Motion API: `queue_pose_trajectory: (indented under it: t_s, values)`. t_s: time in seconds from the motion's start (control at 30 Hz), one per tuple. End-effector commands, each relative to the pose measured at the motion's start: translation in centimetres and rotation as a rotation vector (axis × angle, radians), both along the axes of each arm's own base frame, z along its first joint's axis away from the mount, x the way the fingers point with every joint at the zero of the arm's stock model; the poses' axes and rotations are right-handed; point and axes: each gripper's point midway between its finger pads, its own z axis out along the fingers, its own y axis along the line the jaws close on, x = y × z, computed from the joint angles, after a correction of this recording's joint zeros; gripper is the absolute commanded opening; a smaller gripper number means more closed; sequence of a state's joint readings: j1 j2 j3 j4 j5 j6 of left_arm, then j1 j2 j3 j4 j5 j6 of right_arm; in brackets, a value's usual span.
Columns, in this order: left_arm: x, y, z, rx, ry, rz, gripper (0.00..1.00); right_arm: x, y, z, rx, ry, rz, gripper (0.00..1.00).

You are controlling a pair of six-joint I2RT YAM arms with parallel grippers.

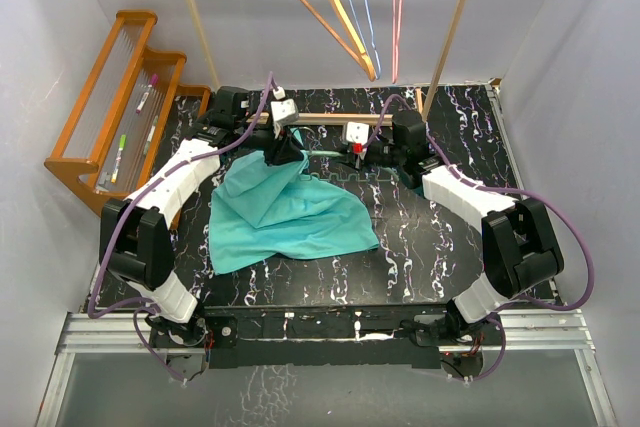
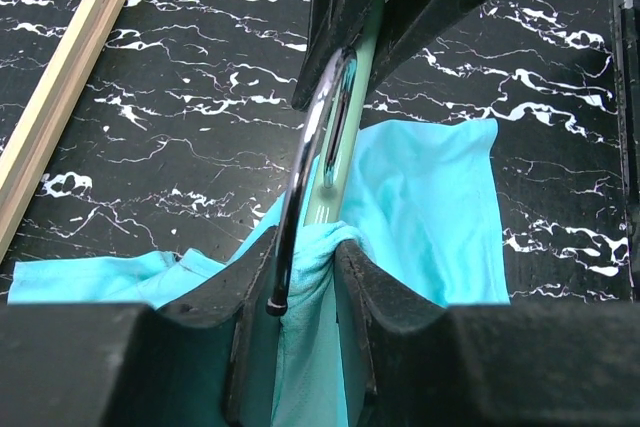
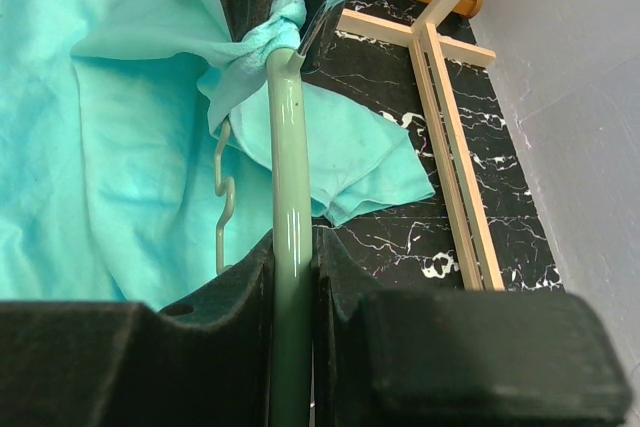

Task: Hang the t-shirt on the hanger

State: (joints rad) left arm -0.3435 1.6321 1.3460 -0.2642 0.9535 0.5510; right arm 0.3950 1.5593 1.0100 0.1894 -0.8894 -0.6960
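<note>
Left claw (image 2: 305,282) clenched on a bunched fold of the t-shirt (image 1: 290,212), pinned against the hanger (image 3: 288,147) beside its chrome hook (image 2: 303,147). Right claw (image 3: 292,257) clamped on the hanger's pale green arm. Remaining cloth lies crumpled on the black marbled worktop (image 1: 440,237), spreading toward the arm bases.
</note>
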Motion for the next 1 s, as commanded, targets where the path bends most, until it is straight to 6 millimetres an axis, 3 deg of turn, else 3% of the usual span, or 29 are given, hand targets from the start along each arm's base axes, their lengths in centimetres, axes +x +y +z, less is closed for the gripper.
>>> queue_pose_trajectory:
  t_s: [0.0,0.3,0.5,0.6,0.7,0.97]
  values:
    - [-2.3,-1.7,2.2,-0.087,0.013,-0.091,0.22,-0.6,2.1,6.2,0.119,-0.171,0.096,0.08]
    - [-3.6,-1.2,2.2,-0.056,0.008,-0.133,0.0,-0.6,2.3,7.5,0.149,-0.187,0.102,0.08]
    - [-4.5,-1.0,2.9,-0.059,0.015,-0.154,0.0,-0.4,2.6,7.7,0.151,-0.182,0.113,0.08]
    - [-4.7,-1.1,2.9,-0.065,0.025,-0.158,0.07,-0.4,2.6,7.7,0.155,-0.179,0.117,0.08]
    - [-4.9,-1.2,2.9,-0.074,0.03,-0.167,0.0,-0.6,2.6,7.8,0.16,-0.179,0.117,0.08]
    - [-4.9,-0.9,3.2,-0.057,-0.029,-0.188,0.0,0.0,2.3,6.9,0.138,-0.153,0.074,0.09]
